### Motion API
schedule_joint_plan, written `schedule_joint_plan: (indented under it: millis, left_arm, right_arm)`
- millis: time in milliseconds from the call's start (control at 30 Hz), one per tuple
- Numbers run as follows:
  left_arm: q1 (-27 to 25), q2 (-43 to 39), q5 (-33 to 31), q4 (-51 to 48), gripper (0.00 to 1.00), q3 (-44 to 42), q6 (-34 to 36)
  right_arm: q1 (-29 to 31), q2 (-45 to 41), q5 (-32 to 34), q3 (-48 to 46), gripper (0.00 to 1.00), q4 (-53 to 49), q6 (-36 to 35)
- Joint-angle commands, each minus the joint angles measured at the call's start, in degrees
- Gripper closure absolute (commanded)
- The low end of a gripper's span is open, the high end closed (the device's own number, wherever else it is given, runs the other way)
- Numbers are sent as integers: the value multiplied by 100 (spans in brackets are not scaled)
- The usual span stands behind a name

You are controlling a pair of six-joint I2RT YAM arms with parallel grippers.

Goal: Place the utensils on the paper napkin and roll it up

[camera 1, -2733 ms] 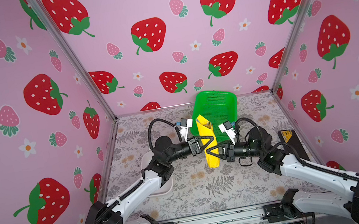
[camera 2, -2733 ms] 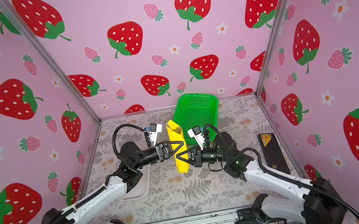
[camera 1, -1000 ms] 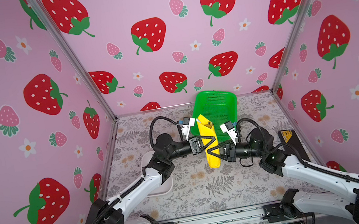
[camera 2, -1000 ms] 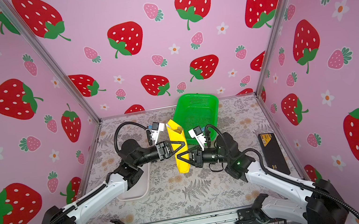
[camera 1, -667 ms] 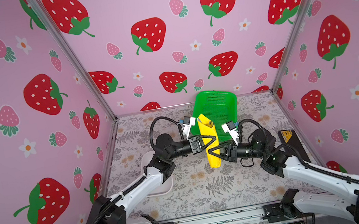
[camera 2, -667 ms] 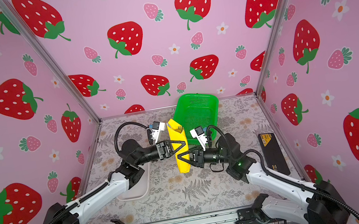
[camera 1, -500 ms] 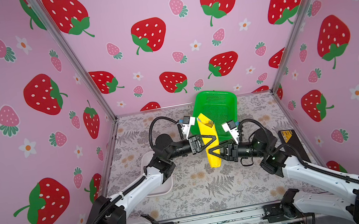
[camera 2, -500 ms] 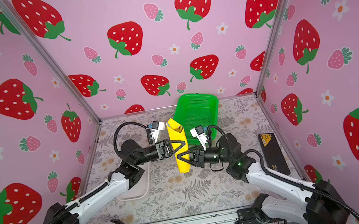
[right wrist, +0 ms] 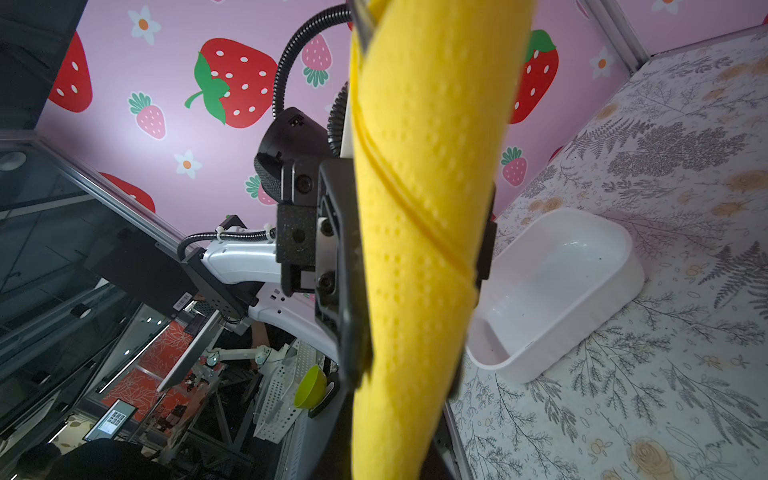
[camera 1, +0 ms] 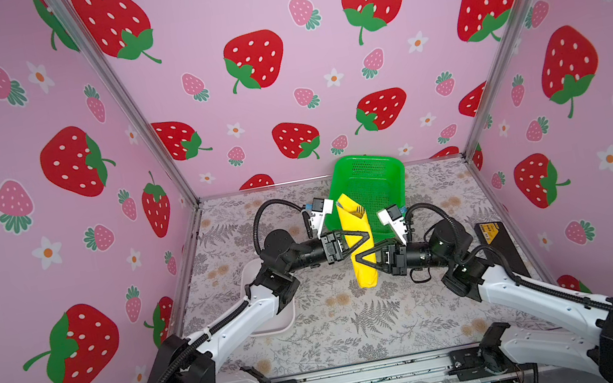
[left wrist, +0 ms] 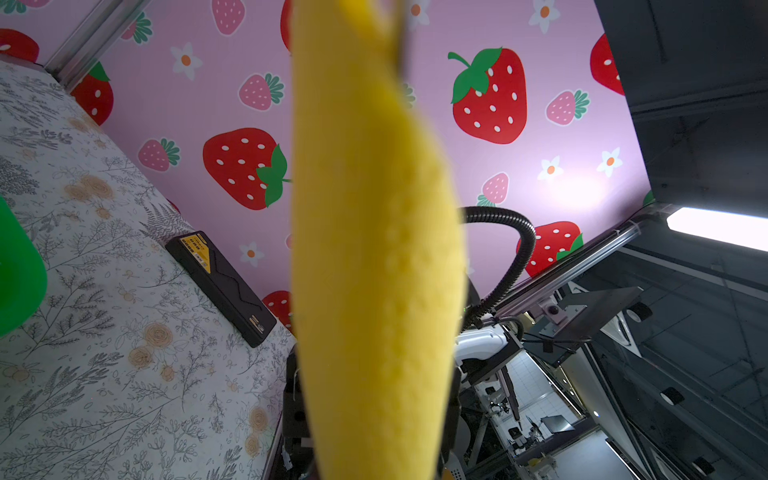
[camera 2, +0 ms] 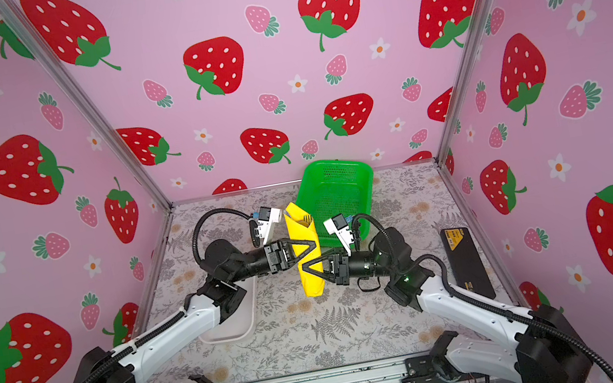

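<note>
The paper napkin [camera 1: 365, 275] [camera 2: 312, 284] is a bright yellow roll, held off the table and pointing toward the back wall. Silver fork tines of the utensils [camera 1: 359, 207] [camera 2: 306, 218] peek from its far end; the rest is hidden inside. My left gripper [camera 1: 359, 239] [camera 2: 308, 248] comes in from the left and is shut on the roll's middle. Just below it, my right gripper [camera 1: 366, 258] [camera 2: 311, 268] comes in from the right, also shut on the roll. The roll [left wrist: 374, 249] [right wrist: 419, 249] fills both wrist views and hides each gripper's own jaws.
A green mesh basket [camera 1: 377, 172] [camera 2: 336, 179] stands at the back, just behind the roll's far end. A white tray [camera 1: 276, 324] [camera 2: 231, 331] [right wrist: 582, 291] lies under the left arm. A black box [camera 1: 499, 248] [camera 2: 468, 262] [left wrist: 224, 282] lies along the right wall.
The roll stays held in the air between both grippers. The right gripper and the left arm have hardly moved.
</note>
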Motion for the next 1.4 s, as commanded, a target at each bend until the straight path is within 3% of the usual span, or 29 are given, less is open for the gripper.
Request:
schedule_joint_plan:
  millis: [0,167,333,767,967,1233,1367]
  left_arm:
    - [24,-103,-67,-213,70,148,232]
    - [24,-157,-135,-600,53,78,406]
    - [16,-268,-165,-990,51,55,591]
    - [7,-394,-348,-1166,73,-16,685]
    - [11,-364,-280,-1103,74,15,658]
    - [7,-429,-294,-1193,67,-19,696]
    - [9,-403,-280,-1132,75,-5,678]
  right_arm:
    - [-3,-91,24,6,85,167,-88]
    - [-14,-149,246,148,85,-400,-413]
    - [-11,-189,560,358,85,-1197,-826]
    - [-7,-248,628,381,85,-1379,-915]
    - [-13,-282,666,330,84,-1397,-912]
    - [-13,-246,691,359,85,-1382,-909]
    - [-11,-190,642,398,86,-1374,-902]
